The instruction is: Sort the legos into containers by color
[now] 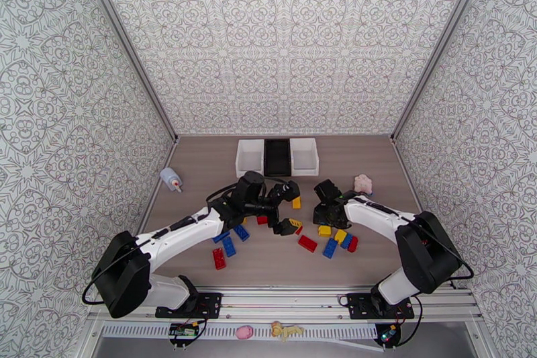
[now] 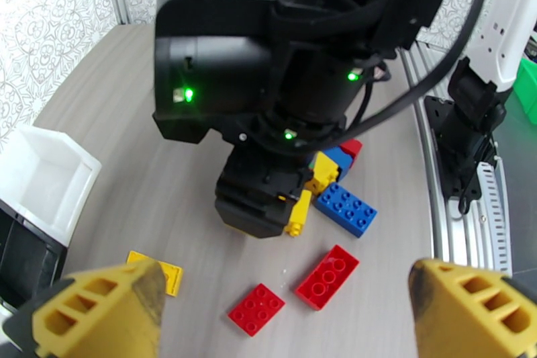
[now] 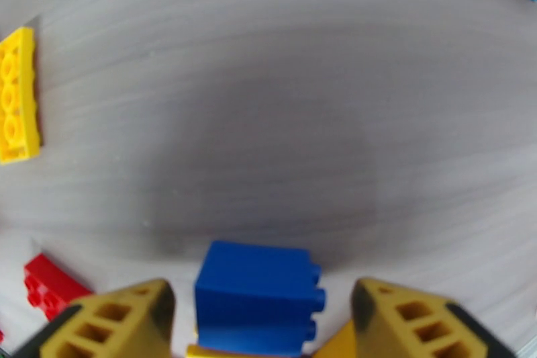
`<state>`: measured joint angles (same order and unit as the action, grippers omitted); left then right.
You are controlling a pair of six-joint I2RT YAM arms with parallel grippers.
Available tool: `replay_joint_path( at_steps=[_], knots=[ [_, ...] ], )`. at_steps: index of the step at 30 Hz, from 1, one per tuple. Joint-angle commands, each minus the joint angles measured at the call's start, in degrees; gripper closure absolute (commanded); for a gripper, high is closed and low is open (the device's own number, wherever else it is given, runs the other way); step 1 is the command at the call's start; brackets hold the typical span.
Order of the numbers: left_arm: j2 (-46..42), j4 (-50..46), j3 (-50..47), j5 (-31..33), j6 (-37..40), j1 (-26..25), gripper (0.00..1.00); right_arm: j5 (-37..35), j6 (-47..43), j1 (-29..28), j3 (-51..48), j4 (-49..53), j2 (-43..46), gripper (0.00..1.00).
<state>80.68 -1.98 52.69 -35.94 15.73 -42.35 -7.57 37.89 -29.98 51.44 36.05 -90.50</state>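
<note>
My left jaws are spread wide, holding nothing. My right jaws stand apart around a blue lego at the bottom middle, not touching it. The bins sit mid-frame.

Grey wood-grain surface carries three containers in a row at the far edge (white, black, white), red, yellow and blue legos scattered mid-surface, pale bottle far left, pinkish toy right.
</note>
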Motion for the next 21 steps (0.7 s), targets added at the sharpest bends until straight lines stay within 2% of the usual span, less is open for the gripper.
replay_joint_path(
  at_steps=[1, 7, 12, 21],
  knots=[
    [-0.8, -1.5, 1.6, -0.9, 1.5, -0.6, 0.00, 0.6, 0.2, 0.3, 0.7, -1.5, -0.8, 0.35],
    [-0.7, -0.4, 1.6, -0.5, 0.4, -0.5, 0.00, 0.4, -0.2, 0.4, 1.0, -1.8, -0.1, 0.53],
    [-0.7, 0.5, 1.5, 0.3, -0.2, -0.5, 0.00, -0.7, -1.2, 0.4, 2.0, -0.2, 0.9, 0.60],
    [-1.9, 3.3, 0.2, 3.8, -2.6, -0.5, 0.00, -3.6, -6.1, 0.5, 6.3, 0.8, 5.2, 0.62]
  ],
)
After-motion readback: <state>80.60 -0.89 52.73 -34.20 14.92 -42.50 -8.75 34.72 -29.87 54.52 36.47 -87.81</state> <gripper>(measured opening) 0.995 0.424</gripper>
